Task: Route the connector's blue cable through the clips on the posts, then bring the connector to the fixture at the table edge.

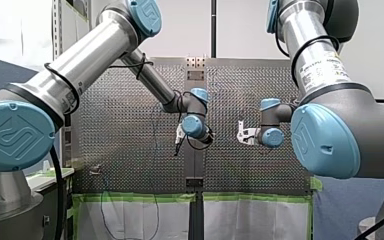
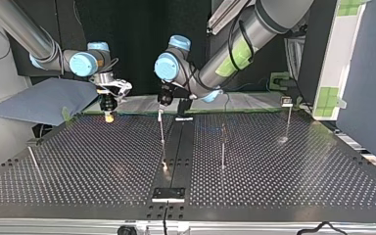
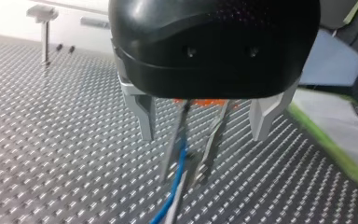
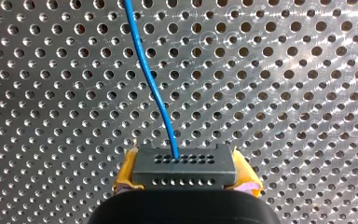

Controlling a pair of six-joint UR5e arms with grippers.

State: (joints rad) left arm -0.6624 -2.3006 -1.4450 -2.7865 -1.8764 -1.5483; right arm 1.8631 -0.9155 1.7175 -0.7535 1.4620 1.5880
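In the right wrist view my right gripper point(image 4: 186, 179) is shut on a dark grey connector point(image 4: 184, 161), held between its yellow pads point(image 4: 126, 175). The blue cable point(image 4: 151, 84) leaves the connector and runs ahead over the perforated plate. In the left wrist view my left gripper point(image 3: 204, 123) is open. Its metal fingers point(image 3: 144, 116) stand apart on either side of a post clip point(image 3: 212, 144). The blue cable point(image 3: 179, 172) passes through this clip. In the top view my left gripper point(image 2: 160, 108) hovers over the middle post point(image 2: 162, 132), with my right gripper point(image 2: 108, 111) to its left.
More thin posts stand on the perforated table point(image 2: 284, 181): one right of middle point(image 2: 223, 147), one far right point(image 2: 288, 120), one near left point(image 2: 34, 164). The fixture point(image 2: 169, 194) sits at the table's near edge in the top view. A blue sheet point(image 2: 39, 100) lies at the back left.
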